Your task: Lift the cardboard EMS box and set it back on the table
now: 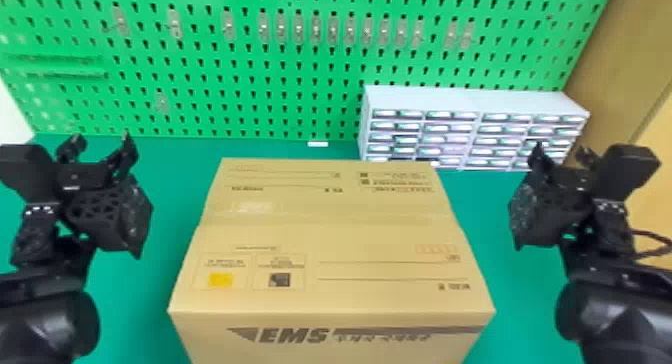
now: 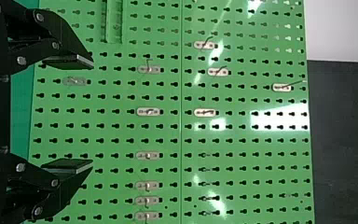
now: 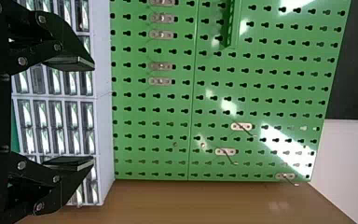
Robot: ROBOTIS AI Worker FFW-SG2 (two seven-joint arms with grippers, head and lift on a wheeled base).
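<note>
See the EMS box (image 1: 320,238) between left hand (image 1: 101,138) and right hand (image 1: 560,149), both open, empty and not touching it. Has big letters (image 1: 295,335) on the near side; runs longest side to side.

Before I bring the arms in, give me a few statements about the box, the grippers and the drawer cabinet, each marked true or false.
1. The EMS box sits between the left gripper and the right gripper. True.
2. The left gripper is clamped on the EMS box. False: it is off to the left side, not touching it.
3. The right gripper is shut. False: its fingers are spread apart with nothing between them.
4. The drawer cabinet is beyond the EMS box, toward the right. True.
5. The top flaps of the EMS box stand up. False: they lie flat and closed.
</note>
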